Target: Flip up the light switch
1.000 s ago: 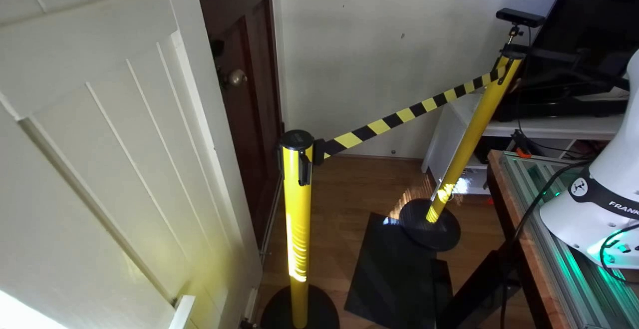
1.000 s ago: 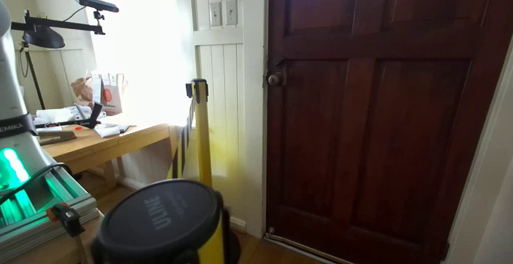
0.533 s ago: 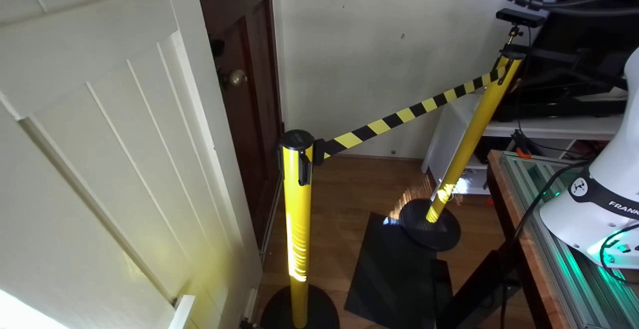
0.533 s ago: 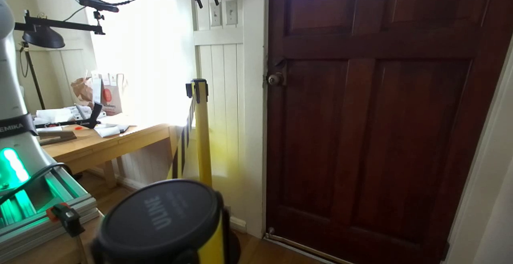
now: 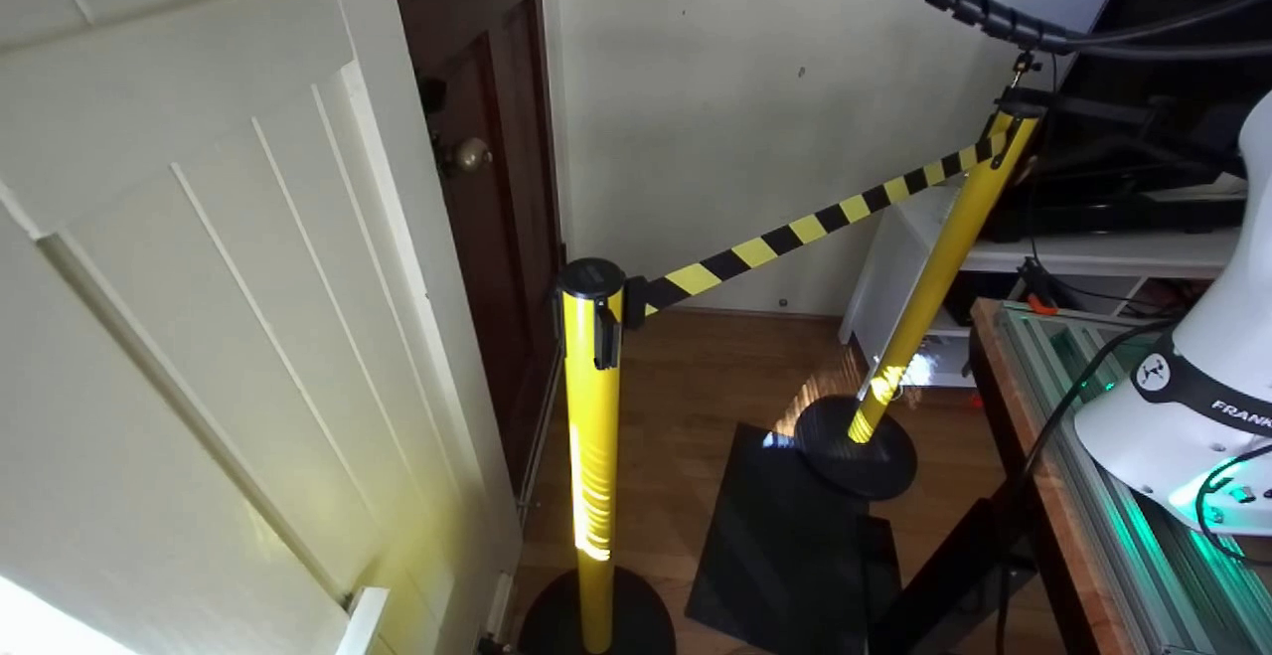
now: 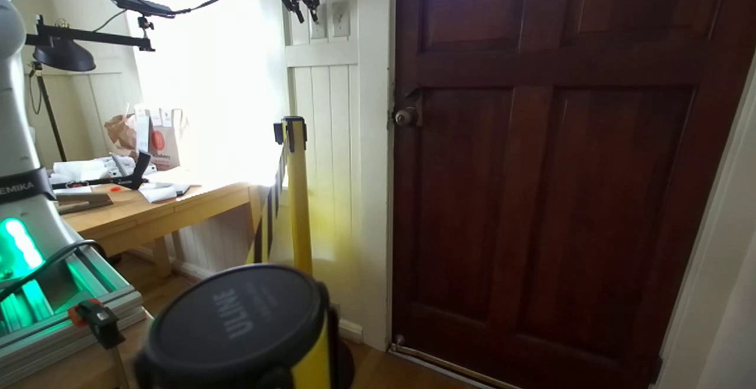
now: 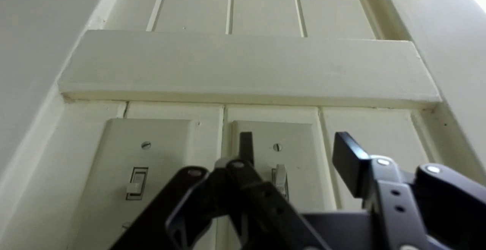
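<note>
The wrist view seems upside down: the rail below the switches in an exterior view lies above them there. Two light switches stand side by side on the white wall. One switch [image 7: 281, 178] shows between my open, empty fingers, partly hidden by a finger. Its toggle points toward the picture's top. The other switch [image 7: 133, 187] is left of my fingers, its toggle toward the picture's bottom. My gripper [image 7: 294, 149] appears in front of the wall; contact is not visible. In an exterior view the gripper [image 6: 308, 18] overlaps the left switch plate [image 6: 318, 30], beside the right plate [image 6: 341, 18].
A wooden rail [image 7: 246, 68] juts from the wall by the switches. A dark door [image 6: 555, 200] stands beside them. Yellow posts [image 5: 593, 436] with a striped belt [image 5: 775, 243] stand on the floor. A desk [image 6: 159, 212] is by the bright window. A black cable [image 5: 994, 19] hangs from my arm.
My gripper has come down from the top edge to the switches in an exterior view. Its fingertips look closer together there; I cannot tell turning from closing. The arm's cable has swung lower.
</note>
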### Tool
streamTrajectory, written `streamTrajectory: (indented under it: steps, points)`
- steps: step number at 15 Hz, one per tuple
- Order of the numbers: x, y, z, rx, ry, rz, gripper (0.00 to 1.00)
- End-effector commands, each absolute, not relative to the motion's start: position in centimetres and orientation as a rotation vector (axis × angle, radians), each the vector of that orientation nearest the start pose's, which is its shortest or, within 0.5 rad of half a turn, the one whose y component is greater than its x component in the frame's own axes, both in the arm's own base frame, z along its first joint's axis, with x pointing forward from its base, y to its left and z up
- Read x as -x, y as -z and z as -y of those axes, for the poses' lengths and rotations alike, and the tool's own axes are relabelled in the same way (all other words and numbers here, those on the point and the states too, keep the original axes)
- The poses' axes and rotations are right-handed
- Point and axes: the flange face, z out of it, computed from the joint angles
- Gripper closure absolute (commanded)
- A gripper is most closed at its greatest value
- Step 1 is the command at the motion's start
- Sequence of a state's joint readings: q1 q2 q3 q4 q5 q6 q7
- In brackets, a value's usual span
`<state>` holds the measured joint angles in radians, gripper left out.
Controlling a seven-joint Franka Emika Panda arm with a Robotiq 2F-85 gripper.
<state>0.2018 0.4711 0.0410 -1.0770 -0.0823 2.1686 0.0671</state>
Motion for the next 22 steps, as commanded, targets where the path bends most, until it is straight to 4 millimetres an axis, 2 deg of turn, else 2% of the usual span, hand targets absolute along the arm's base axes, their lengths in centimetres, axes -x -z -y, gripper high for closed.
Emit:
streamTrajectory:
  steps: [1,4,5,6,7,9,13,15,18,19,21,22]
  points:
    - [-72.4,-63.4,-17.1,2.942,1.037,0.183,0.41]
    - [-72.9,-63.1,-17.2,2.937,1.063,0.122,0.51]
    - [-73.0,-63.0,-17.2,2.94,1.069,0.107,0.52]
    - [-73.2,-62.8,-17.1,2.945,1.076,0.092,0.61]
    - [-73.3,-62.7,-16.9,2.947,1.074,0.079,0.61]
    - [-73.5,-62.5,-16.7,2.946,1.078,0.053,0.72]
    - [-73.6,-62.6,-17.2,2.93,1.076,0.026,0.7]
    - [-73.7,-62.6,-17.2,2.927,1.079,0.017,0.74]
    - [-73.8,-62.5,-17.4,2.924,1.077,0.012,0.85]
    - [-73.8,-62.5,-17.5,2.924,1.075,0.014,0.83]
    - [-73.8,-62.5,-17.5,2.923,1.074,0.015,0.86]
    - [-73.7,-62.5,-17.6,2.922,1.075,0.02,0.96]
